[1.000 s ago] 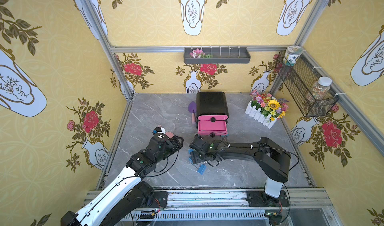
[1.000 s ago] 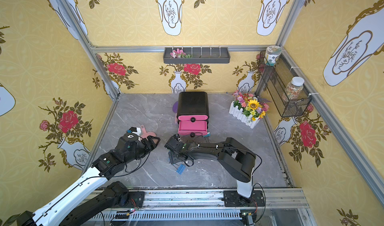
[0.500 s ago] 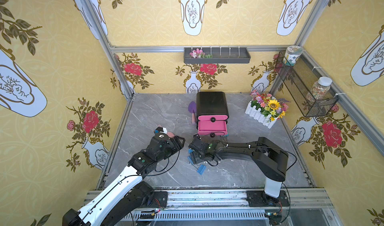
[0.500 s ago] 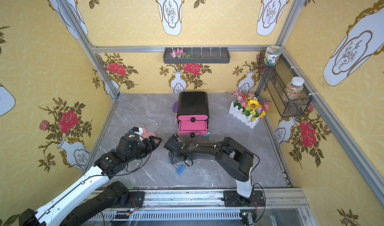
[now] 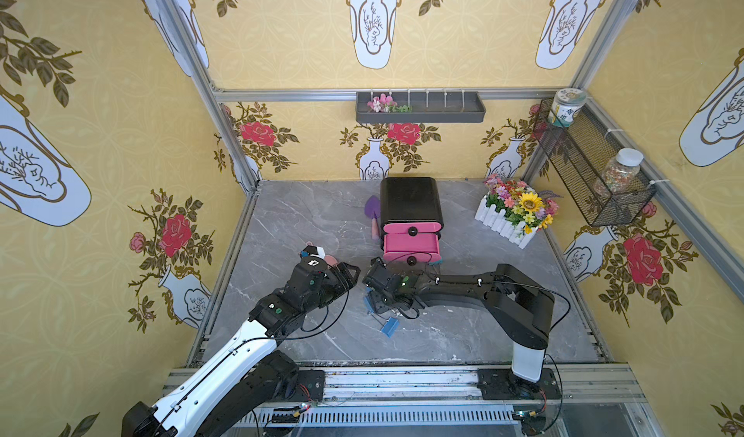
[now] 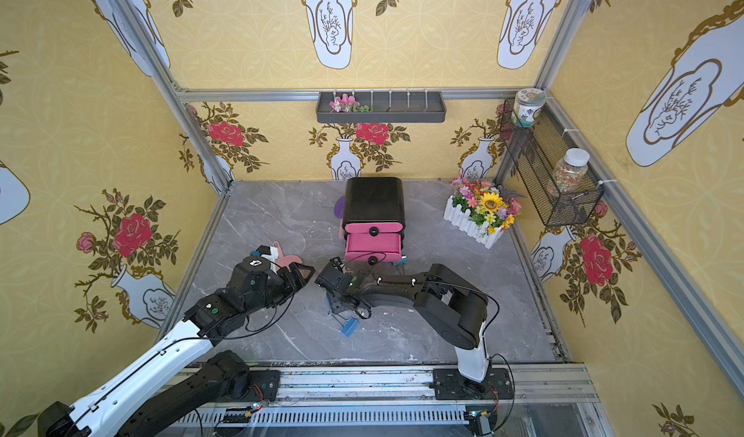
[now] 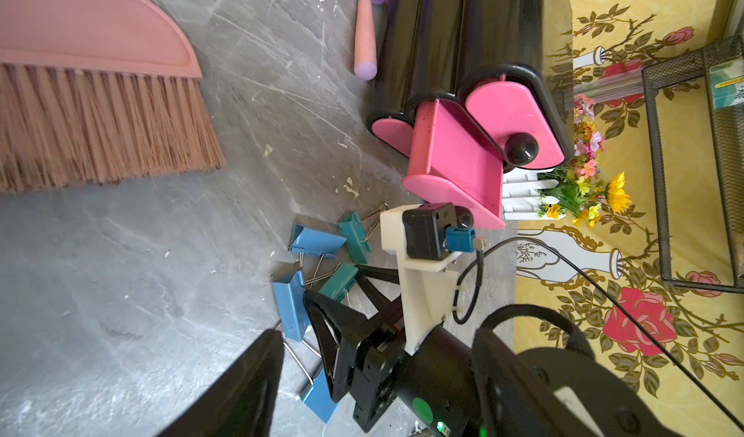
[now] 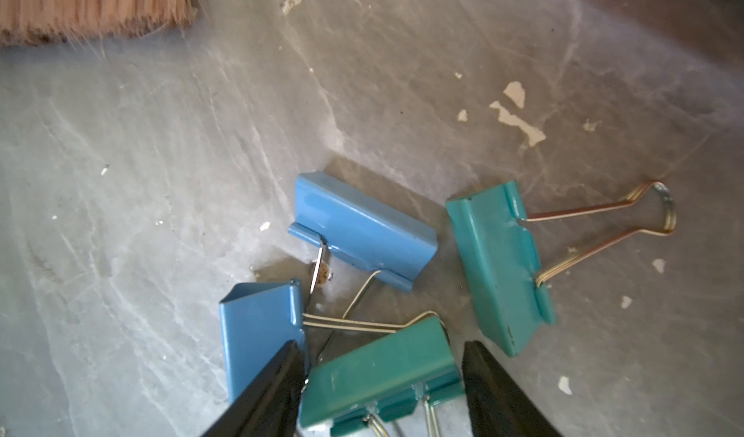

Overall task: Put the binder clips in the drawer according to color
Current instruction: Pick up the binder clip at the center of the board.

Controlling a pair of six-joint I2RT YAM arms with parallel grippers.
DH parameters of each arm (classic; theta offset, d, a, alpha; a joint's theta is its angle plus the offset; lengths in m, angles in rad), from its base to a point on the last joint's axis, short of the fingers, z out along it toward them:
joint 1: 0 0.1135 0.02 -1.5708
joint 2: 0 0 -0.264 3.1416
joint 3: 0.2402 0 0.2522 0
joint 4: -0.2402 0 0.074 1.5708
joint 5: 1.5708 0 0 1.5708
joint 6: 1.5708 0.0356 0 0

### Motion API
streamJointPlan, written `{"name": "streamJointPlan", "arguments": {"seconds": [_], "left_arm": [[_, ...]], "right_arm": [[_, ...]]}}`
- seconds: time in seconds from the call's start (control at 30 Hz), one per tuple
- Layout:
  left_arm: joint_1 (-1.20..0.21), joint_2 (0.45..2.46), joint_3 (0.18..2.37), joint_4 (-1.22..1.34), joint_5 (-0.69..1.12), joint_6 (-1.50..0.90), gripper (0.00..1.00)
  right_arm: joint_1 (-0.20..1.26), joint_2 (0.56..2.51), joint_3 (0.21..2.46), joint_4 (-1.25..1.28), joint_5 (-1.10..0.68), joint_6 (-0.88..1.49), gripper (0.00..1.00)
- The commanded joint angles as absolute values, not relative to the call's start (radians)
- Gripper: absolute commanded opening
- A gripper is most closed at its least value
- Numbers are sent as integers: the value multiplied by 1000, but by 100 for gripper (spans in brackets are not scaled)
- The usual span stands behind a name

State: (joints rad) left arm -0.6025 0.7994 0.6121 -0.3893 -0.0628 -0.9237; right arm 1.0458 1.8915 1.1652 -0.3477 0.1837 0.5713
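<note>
Several binder clips lie in a cluster on the grey tabletop in front of the drawer [image 5: 410, 246]. In the right wrist view there are two blue clips [image 8: 362, 233] [image 8: 257, 330] and a teal clip [image 8: 499, 266]. My right gripper [image 8: 382, 390] is closing on another teal clip [image 8: 382, 374], its black fingers at the clip's two ends. One more blue clip [image 5: 389, 326] lies apart, nearer the front. The black cabinet's middle pink drawer is pulled out. My left gripper [image 5: 348, 276] hovers open and empty just left of the cluster.
A pink hand brush [image 7: 92, 125] lies left of the clips, close to my left gripper. A purple trowel [image 5: 372, 213] rests beside the cabinet. A white flower box [image 5: 515, 213] stands at the back right. A wire basket [image 5: 592, 173] hangs on the right wall.
My right gripper's jaws have narrowed around the teal clip. The left arm has barely moved.
</note>
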Motion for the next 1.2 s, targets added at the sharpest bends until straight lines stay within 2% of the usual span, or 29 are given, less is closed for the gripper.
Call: {"name": "streamJointPlan", "arguments": {"seconds": [0.0,0.23,0.47,0.73,1.03,1.17], "left_arm": [[-601,802,604,-361,-53,-925,79],[-601,813,609,-346,-48,-925,79],[-601,827,620,-334,-41,-923,79],[-601,826,617,-333,-37,-927,79],[-601,837,616,-321,-26,-931,79],[-601,853,624,-310,-22,-930,79]], "right_arm": [[1053,1882,1161,-374,202,567,60],[1071,1828,1150,-412,232,578,55],[1072,1767,1152,-453,246,576,54],[1086,1791,1121,-488,216,605,52],[1059,1665,995,-462,251,685,53],[1055,1614,1019,-516,274,670,53]]}}
